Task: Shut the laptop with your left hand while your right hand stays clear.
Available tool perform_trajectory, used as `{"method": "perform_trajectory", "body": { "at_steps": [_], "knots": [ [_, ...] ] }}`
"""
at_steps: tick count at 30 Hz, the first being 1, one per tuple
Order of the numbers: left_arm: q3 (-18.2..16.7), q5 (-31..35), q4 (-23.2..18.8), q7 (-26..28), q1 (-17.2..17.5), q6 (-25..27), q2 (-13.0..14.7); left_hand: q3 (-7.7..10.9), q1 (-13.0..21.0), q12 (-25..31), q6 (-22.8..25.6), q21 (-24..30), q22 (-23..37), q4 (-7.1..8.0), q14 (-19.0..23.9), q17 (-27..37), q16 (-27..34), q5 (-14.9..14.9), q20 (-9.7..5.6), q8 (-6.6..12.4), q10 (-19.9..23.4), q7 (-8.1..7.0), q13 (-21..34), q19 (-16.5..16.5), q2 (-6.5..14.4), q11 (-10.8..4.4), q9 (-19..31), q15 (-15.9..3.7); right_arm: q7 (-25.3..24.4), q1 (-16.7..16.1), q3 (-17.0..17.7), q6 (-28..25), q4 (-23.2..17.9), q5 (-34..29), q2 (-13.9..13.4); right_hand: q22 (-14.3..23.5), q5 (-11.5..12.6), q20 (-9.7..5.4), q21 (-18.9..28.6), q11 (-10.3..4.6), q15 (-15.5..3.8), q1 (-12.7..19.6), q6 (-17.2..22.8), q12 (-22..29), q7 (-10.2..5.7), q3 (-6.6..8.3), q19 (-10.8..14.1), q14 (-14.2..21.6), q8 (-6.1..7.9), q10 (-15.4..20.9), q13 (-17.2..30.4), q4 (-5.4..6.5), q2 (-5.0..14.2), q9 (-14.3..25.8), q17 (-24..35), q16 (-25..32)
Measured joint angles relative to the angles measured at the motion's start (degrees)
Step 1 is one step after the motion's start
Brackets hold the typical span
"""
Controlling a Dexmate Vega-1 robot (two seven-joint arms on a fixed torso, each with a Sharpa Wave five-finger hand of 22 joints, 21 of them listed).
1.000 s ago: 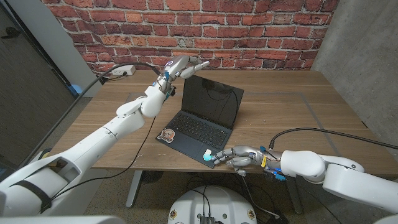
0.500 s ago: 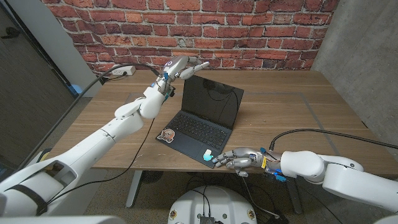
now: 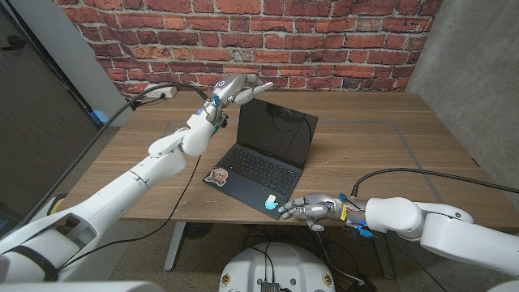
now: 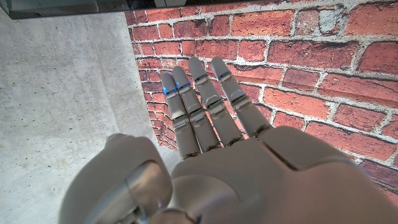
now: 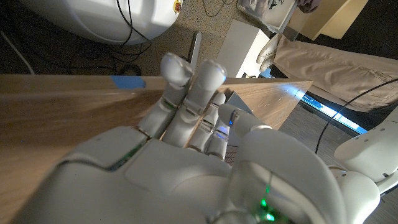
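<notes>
The dark laptop [image 3: 261, 154] stands open in the middle of the wooden table [image 3: 381, 154], its black screen [image 3: 277, 130] upright. My left hand [image 3: 239, 87] hovers just behind the lid's upper left corner. Its fingers [image 4: 199, 93] are straight, close together and hold nothing, pointing over the lid's top edge. My right hand [image 3: 310, 208] is at the table's front edge, beside the laptop's near right corner. Its fingers [image 5: 186, 93] reach toward that corner, slightly bent and holding nothing; I cannot tell whether they touch the laptop.
A white power strip [image 3: 160, 92] with a cable lies at the table's back left. A round sticker [image 3: 216, 176] marks the laptop's left front corner and a pale blue one [image 3: 270, 200] the right. A black cable [image 3: 422, 172] loops over the table's right. The brick wall [image 4: 311, 62] stands behind.
My right hand has slipped slightly down toward the table's front edge. My left hand stays almost still behind the lid, and the lid's angle is unchanged.
</notes>
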Motion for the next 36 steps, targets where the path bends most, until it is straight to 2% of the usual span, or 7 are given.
{"method": "perform_trajectory", "body": {
  "at_steps": [2, 4, 16, 23, 28, 30, 36],
  "knots": [
    [0.01, 0.00, -0.34, -0.27, 0.00, 0.38, -0.06, 0.11, 0.00, -0.34, -0.41, 0.00, 0.00, -0.11, -0.61, 0.00, -0.11, 0.00, 0.02, 0.00, -0.44, -0.18, 0.00, -0.02, 0.01, 0.03, 0.00, 0.08, -0.30, 0.24, -0.23, -0.77, -0.23, -0.66, 0.10, 0.55, 0.00, 0.18, 0.00, 0.15, 0.00, -2.27, 0.20, 0.01, 0.18, -0.18, -0.18, 0.00, 0.04, 0.18, -0.01, 1.58, -0.21, 0.02, 0.50, 0.00],
    [0.05, 0.01, -0.68, -0.61, 0.00, 0.85, -0.07, 0.17, 0.01, -0.56, -0.75, 0.00, 0.00, -0.17, -1.55, 0.00, -0.60, 0.00, 0.20, -0.32, -0.63, -0.27, 0.00, -0.24, 0.01, 0.03, 0.00, 0.33, -0.52, 0.43, -0.42, -1.32, -0.40, -1.06, 0.22, 0.76, 0.00, 0.32, 0.00, 0.27, 0.00, -3.69, 0.20, 0.04, 0.18, -0.17, -0.32, 0.00, 0.15, 0.32, -0.04, 2.52, -0.11, 0.02, 0.65, 0.00],
    [0.62, 0.22, -2.60, -3.64, -0.14, 5.09, -0.04, 0.17, -0.15, -1.16, -1.40, -0.45, 0.00, -0.17, -2.37, -0.29, -1.23, 0.00, 0.21, -0.77, -1.36, 0.01, -0.16, -1.04, 0.75, 0.11, 0.00, 0.75, 0.05, 2.41, -1.94, -2.87, -0.67, -3.31, 1.39, -0.66, -1.12, 0.12, -1.17, 0.43, 0.00, -7.24, -0.03, 0.44, -0.07, -0.08, -0.51, 0.00, 0.20, 0.59, 0.01, 3.19, 0.83, -0.03, 2.16, -0.22],
    [0.93, 0.21, -2.66, -4.32, -0.33, 5.86, 0.03, 0.17, -0.14, -1.38, -1.40, -0.45, 0.00, -0.17, -2.37, -0.29, -1.23, 0.00, 0.21, -0.77, -1.36, 0.00, -0.16, -1.04, 0.73, 0.12, 0.00, 0.75, 0.46, 3.54, -2.83, -3.12, 0.00, -4.19, 2.54, -1.03, -1.56, 0.33, -1.66, 0.21, 0.22, -8.79, -0.48, 0.31, 0.35, 0.94, -0.29, -0.22, 0.20, 0.34, 0.01, 2.16, 0.96, -0.02, 1.87, -0.22],
    [1.11, 0.13, -2.66, -4.39, -0.45, 5.93, 0.04, 0.16, -0.13, -1.38, -1.40, -0.45, 0.00, -0.16, -2.37, -0.29, -1.23, 0.00, 0.21, -0.77, -1.35, 0.00, -0.16, -1.04, 0.72, 0.12, 0.00, 0.74, 0.31, 3.74, -2.96, -3.23, 0.13, -4.41, 2.80, -0.17, -1.78, 0.09, -1.13, 0.70, 0.22, -9.03, -0.44, 0.67, 0.39, 1.77, 0.36, -0.22, 0.20, 2.20, -0.53, 1.34, 1.20, -0.01, 0.49, -1.47],
    [1.18, 0.10, -2.60, -4.39, -0.47, 5.95, 0.04, 0.34, -0.13, -1.38, -1.40, -0.45, 0.00, 0.01, -2.37, -0.29, -1.23, 0.00, 0.21, -0.77, -1.35, 0.00, -0.16, -1.03, 0.72, 0.12, 0.00, 0.75, -0.39, 3.38, -2.61, -3.23, 0.05, -4.31, 2.61, -0.12, -2.00, -0.01, -1.13, 0.68, -0.07, -9.03, 0.31, 1.37, 0.51, 2.27, 0.44, -0.52, 0.20, 4.25, -0.18, 0.44, 1.20, -0.01, -1.52, -2.69],
    [1.30, 0.01, -2.38, -4.33, -0.48, 6.08, 0.02, 0.42, 0.24, -1.38, -1.40, -0.45, 0.00, 0.09, -2.37, -0.28, -1.23, 0.00, 0.21, -0.77, -1.35, 0.00, -0.43, -1.03, 0.35, 0.12, 0.00, 0.74, -2.93, 1.42, -0.73, -2.60, -0.48, -2.80, 1.19, -1.57, -2.72, 0.00, -2.21, 0.61, -0.02, -9.03, 4.22, 2.71, 0.09, 2.15, 0.00, -0.36, 1.03, 9.80, 0.44, -2.74, 1.20, -0.18, -7.10, -4.90]
  ]
}}
